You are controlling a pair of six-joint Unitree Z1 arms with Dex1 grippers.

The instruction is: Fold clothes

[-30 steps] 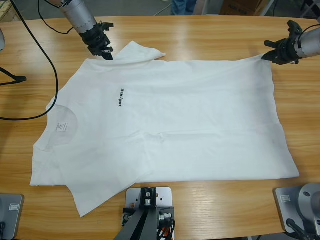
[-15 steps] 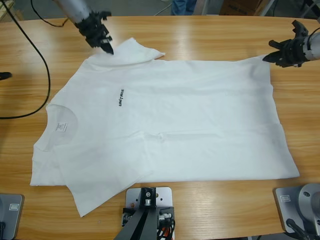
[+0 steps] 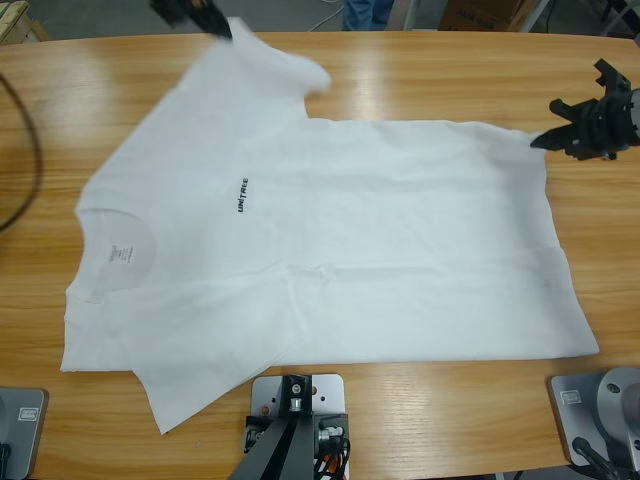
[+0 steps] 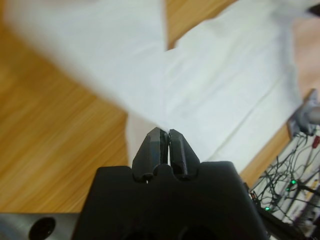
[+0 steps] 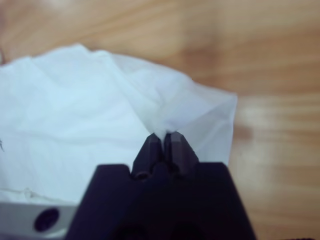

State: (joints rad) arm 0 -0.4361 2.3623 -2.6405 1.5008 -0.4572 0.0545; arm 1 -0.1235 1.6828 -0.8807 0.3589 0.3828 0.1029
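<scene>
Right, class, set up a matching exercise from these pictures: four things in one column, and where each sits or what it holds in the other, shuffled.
1. left pincer
2. right pincer
3. chest print
4. neck label

a. inside the round collar
b. shut on the T-shirt's hem corner
c. one side of the chest
d. shut on the shirt by a sleeve, lifted

Pairs: 1-d, 2-b, 3-c, 4-a

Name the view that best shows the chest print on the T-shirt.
The high view: the T-shirt lies spread there, its dark chest print plainly visible. The left and right wrist views show only white cloth at each gripper, no print.
</scene>
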